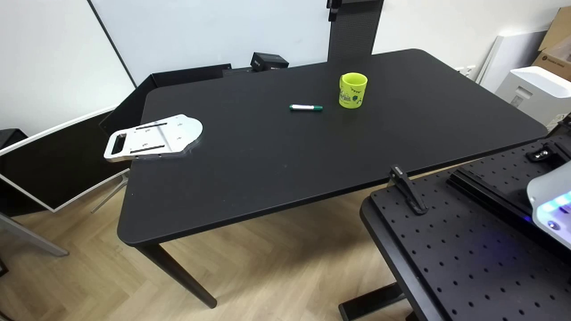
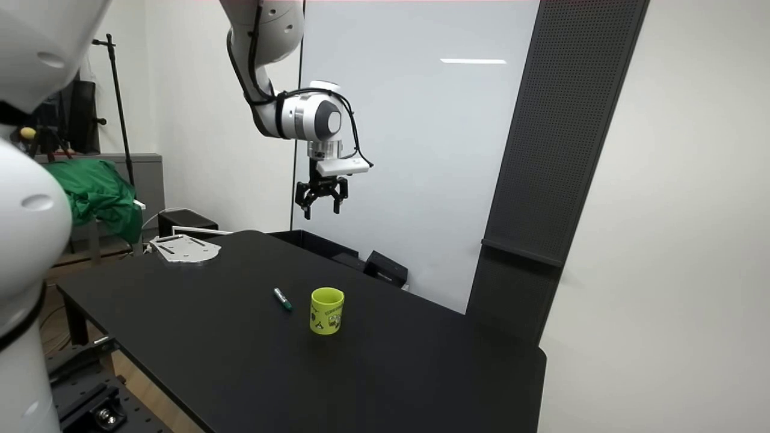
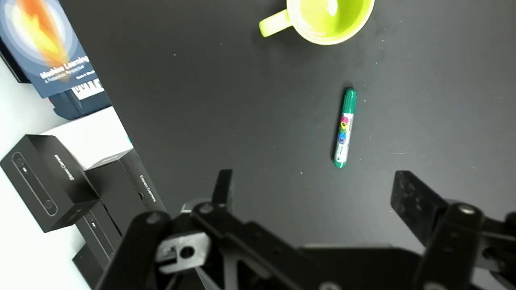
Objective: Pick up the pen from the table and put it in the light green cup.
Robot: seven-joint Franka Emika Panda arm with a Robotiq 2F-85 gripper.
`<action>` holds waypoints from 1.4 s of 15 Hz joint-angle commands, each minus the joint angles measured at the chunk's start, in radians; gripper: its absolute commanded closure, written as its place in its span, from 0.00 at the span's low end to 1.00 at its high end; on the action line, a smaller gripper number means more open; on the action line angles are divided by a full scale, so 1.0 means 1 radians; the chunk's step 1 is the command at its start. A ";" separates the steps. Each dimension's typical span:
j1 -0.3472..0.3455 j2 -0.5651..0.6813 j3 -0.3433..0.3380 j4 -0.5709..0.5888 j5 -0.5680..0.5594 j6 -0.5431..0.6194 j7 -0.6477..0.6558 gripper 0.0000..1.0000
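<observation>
The pen, a white marker with a green cap and green end, lies flat on the black table in both exterior views [image 1: 306, 107] [image 2: 283, 299] and in the wrist view [image 3: 344, 128]. The table shows its bare top in both exterior views [image 1: 250, 178] [image 2: 421, 373]. The light green cup stands upright beside the pen's capped end [image 1: 352, 91] [image 2: 326, 313]. In the wrist view the cup [image 3: 328, 24] is cut off by the top edge. My gripper [image 2: 322, 210] [image 3: 313, 177] is open and empty, high above the table, with the pen ahead of its fingertips in the wrist view.
A white metal plate [image 1: 156, 136] [image 2: 185, 248] lies at one table end, partly overhanging. Black boxes [image 3: 52, 181] [image 2: 385, 269] and a book [image 3: 44, 44] sit beyond the table edge by the whiteboard [image 2: 415, 120]. A perforated board [image 1: 468, 249] adjoins the table.
</observation>
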 commanded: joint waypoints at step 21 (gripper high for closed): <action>0.060 0.157 0.053 0.062 -0.063 -0.009 0.152 0.00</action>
